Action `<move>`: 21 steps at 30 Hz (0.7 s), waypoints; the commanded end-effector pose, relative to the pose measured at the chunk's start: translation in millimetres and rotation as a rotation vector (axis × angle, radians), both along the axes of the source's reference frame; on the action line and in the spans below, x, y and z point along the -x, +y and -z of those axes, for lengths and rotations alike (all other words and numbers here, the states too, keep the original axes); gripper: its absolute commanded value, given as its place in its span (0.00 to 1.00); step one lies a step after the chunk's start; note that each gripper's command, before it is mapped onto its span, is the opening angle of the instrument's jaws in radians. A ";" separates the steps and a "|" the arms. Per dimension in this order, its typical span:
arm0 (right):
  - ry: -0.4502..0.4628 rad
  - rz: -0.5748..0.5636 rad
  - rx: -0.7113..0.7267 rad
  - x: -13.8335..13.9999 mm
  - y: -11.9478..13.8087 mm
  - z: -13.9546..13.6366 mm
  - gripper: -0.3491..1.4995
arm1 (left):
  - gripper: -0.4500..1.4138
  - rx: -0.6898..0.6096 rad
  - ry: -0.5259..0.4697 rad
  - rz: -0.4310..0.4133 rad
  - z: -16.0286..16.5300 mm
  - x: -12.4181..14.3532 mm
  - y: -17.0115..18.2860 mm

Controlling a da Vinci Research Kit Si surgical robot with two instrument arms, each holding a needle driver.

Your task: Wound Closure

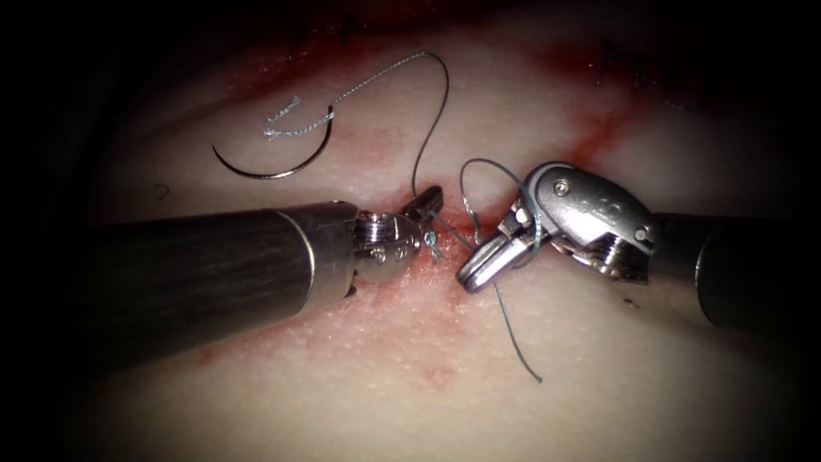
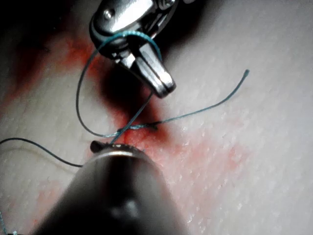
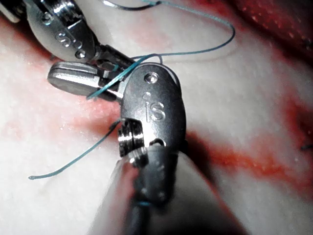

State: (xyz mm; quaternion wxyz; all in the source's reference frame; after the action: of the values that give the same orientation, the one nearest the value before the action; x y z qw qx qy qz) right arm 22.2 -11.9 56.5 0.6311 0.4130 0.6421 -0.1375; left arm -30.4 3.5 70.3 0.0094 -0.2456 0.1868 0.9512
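The tissue (image 1: 599, 376) lies pale across the endoscope view, with red fluid (image 1: 428, 282) smeared along the cut (image 1: 453, 231) that runs between the two tools. The left tool (image 1: 425, 208) comes in from the left on its thick dark shaft and ends right at the cut, its short jaws closed on the thread (image 1: 432, 128) close to a small knot (image 1: 434, 246) that sits on the wound. The right tool (image 1: 487, 261) reaches in from the right, its jaws clenched together and angled down toward the cut, just right of the knot; a loop of thread is wrapped around the tool behind the jaws, which is also plain in the left wrist view, where the teal strand (image 2: 128, 35) crosses the metal body. Whether the right jaws pinch any thread cannot be told. The needle (image 1: 274, 167) lies free on the tissue surface to the left of the cut, well apart from both tools, held by neither and not in the tissue, its curve open upward. From its swaged end the thread arcs up and then down to the left jaws. A loose tail (image 1: 513, 334) trails from the knot down across the tissue and ends free.
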 end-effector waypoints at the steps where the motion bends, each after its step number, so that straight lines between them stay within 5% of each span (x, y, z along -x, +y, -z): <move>1: -0.016 0.037 0.028 -0.8 -0.3 -0.8 0.19 | 0.00 -0.004 -0.001 -0.003 -0.5 0.5 -0.2; 5: -0.030 0.146 0.102 -1.1 -2.5 -1.3 0.61 | 0.00 -0.009 0.000 -0.007 -0.5 0.4 -0.2; 6: -0.030 0.165 0.116 -1.1 -2.9 -1.4 0.64 | 0.00 -0.009 -0.001 -0.008 -0.5 0.3 -0.2; 21: -0.090 0.264 0.161 1.4 -7.2 -2.8 0.78 | 0.00 -0.014 -0.002 -0.011 -0.8 -0.1 -0.1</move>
State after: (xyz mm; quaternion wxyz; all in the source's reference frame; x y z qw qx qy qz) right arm 20.0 -18.8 58.6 0.6696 0.4452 0.5396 -0.2495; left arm -29.7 3.5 70.4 0.0060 -0.2472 0.1796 0.9522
